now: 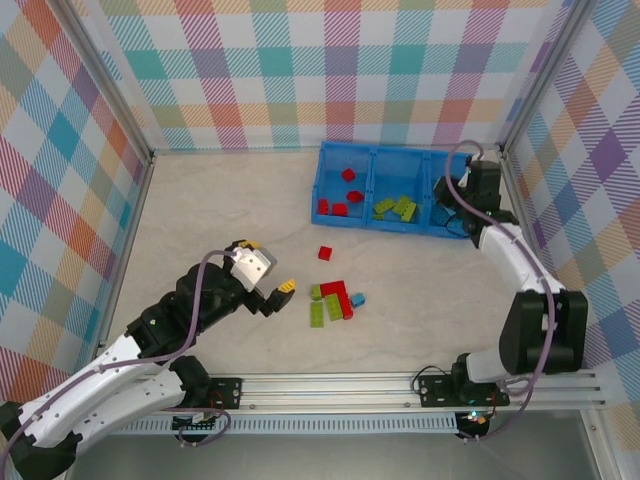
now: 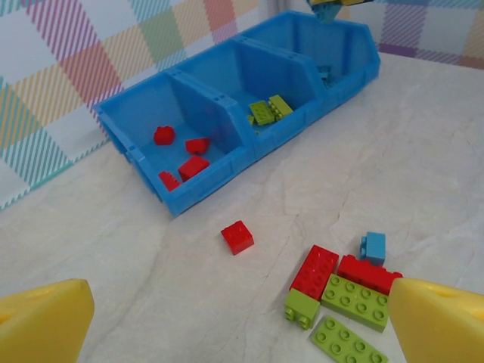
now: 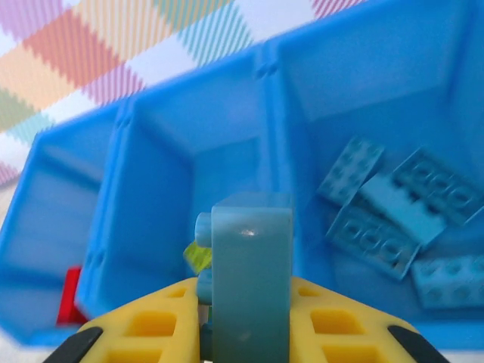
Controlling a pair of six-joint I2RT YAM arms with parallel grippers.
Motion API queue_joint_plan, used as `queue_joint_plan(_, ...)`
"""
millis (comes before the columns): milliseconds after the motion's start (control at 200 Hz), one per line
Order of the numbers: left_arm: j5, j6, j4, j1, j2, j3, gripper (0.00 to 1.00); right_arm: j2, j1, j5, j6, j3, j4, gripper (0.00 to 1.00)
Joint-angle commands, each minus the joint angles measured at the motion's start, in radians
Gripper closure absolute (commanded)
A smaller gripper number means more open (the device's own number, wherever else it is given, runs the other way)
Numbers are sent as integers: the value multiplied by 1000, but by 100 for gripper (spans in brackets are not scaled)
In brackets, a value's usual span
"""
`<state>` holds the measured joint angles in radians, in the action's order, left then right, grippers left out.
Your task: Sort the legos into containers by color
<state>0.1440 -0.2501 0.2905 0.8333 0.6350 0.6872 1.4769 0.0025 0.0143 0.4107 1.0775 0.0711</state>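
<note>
Holding a light blue brick (image 3: 251,287) over the blue tray (image 2: 204,190), the right gripper (image 3: 246,325) pinches it tight.
The tray's right-end compartment (image 3: 423,91) holds other light blue bricks (image 3: 382,208) (red and green ones sit in the other two); the left gripper (image 1: 267,266) gapes wide near loose legos (image 1: 333,298) in front of the tray.

One light blue brick (image 3: 251,280) is gripped on edge in the right gripper (image 3: 246,327) at the blue tray (image 3: 340,68), whose other light blue bricks (image 3: 393,212) lie beyond it. A loose cluster (image 2: 344,291) of red, lime and blue bricks and a lone red brick (image 2: 237,236) are spread ahead of the left gripper (image 2: 242,329).
</note>
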Motion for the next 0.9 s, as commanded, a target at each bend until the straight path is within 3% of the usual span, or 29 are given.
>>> queue_joint_plan(0, 4, 69, -23, -28, 10, 37, 0, 106, -33, -14, 7, 83, -43, 82)
queue_joint_plan(195, -56, 95, -21, -90, 36, 50, 0, 357, -62, -57, 58, 275, -32, 81)
queue_joint_plan(320, -78, 94, -22, -112, 54, 57, 0, 490, -62, -85, 75, 407, 22, 66)
queue_joint_plan(465, -84, 87, 29, -117, 77, 64, 0, 541, -62, -93, 85, 475, 88, 48)
queue_joint_plan(550, -96, 91, 30, -123, 87, 69, 0, 501, -62, -96, 84, 434, 84, 38)
queue_joint_plan(705, -111, 111, 42, -133, 105, 78, 0, 328, -62, -138, 87, 217, -1, 29)
queue_joint_plan(895, -20, 254, 94, -135, 176, 122, 0, -63, -61, -206, 151, -160, -135, 22)
